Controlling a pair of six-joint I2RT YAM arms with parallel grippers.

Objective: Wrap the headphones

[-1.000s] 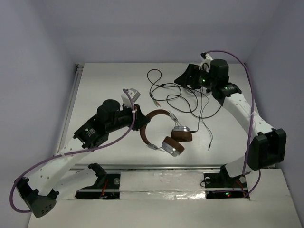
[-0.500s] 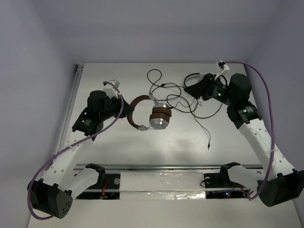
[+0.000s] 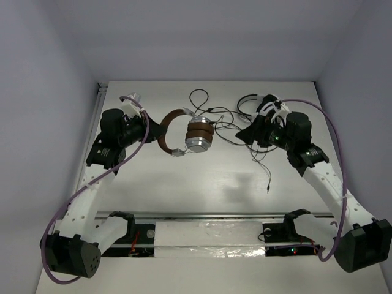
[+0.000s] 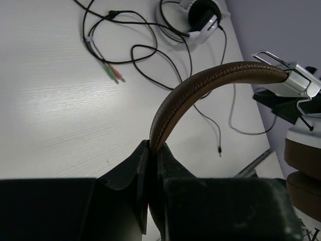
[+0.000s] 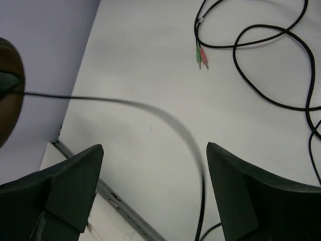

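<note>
My left gripper [image 3: 157, 130] is shut on the brown headband [image 3: 166, 125] of the headphones and holds them above the table. Their silver cups and brown pads [image 3: 198, 136] hang close together to the right. In the left wrist view the headband [image 4: 200, 88] arches up from my shut left gripper [image 4: 153, 150] to the cups [image 4: 303, 155]. The thin black cable [image 3: 262, 164] trails right, and its plug lies on the table. My right gripper [image 3: 245, 136] is open beside the cups. In the right wrist view the blurred cable [image 5: 150, 108] crosses between the fingers of my open right gripper [image 5: 154, 148], untouched.
White-and-black headphones [image 3: 264, 104] lie at the back right, also in the left wrist view [image 4: 198, 15]. Their looped black cable [image 3: 208, 113] with green and pink plugs [image 5: 200, 57] spreads over the back middle. A metal rail [image 3: 202, 215] runs along the table's near edge.
My left gripper has carried the headphones back and left, and the cups have swung together. My right gripper has come forward from the back, towards the cups.
</note>
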